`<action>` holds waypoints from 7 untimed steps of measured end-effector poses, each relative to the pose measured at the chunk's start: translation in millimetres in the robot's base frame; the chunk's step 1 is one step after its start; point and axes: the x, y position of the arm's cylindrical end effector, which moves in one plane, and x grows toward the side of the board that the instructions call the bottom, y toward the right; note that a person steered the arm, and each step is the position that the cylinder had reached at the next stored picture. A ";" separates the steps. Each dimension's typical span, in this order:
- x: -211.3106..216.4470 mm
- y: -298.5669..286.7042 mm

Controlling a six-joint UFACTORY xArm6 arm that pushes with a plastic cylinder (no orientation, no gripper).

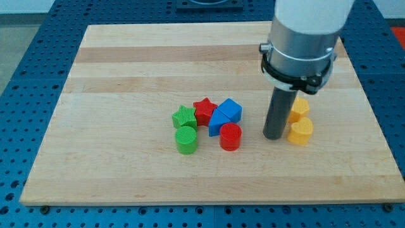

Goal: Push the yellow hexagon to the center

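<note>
A single wooden board (pixel 126 57) filled most of the view, lying on a blue perforated table (pixel 19 76) that showed on every side of it. One arm (pixel 304 31) came down from the view's top right, a wide grey-and-white cylinder with a black clamp ring, narrowing into one straight dark rod. There was no gripper on it, so nothing could open or close and nothing was held; my tip (pixel 273 137) rested on the board, just beside the left of the yellow blocks.

Eight blocks lay on the board, two of each colour. The two yellow ones sat at the view's right: a yellow heart (pixel 301 131) nearer the view's bottom, close to my tip on its right, though whether they touched I could not tell, and the yellow hexagon (pixel 300 109) just above it, partly hidden by the rod. Both lay right of the board's middle.

The other six were bunched near the centre, well apart from the yellows. Two blue blocks: a blue cube (pixel 231 110) and a second blue block (pixel 219 121) touching it. Two red: a red star (pixel 204 111) and a red cylinder (pixel 230 136). Two green: a green star (pixel 184 117) and a green cylinder (pixel 186 139) below it.
</note>
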 end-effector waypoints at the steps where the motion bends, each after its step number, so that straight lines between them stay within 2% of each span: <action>1: -4.7 -20.4; 4: 22.2 -32.0; 5: 22.8 -58.2; 7: 22.8 -67.2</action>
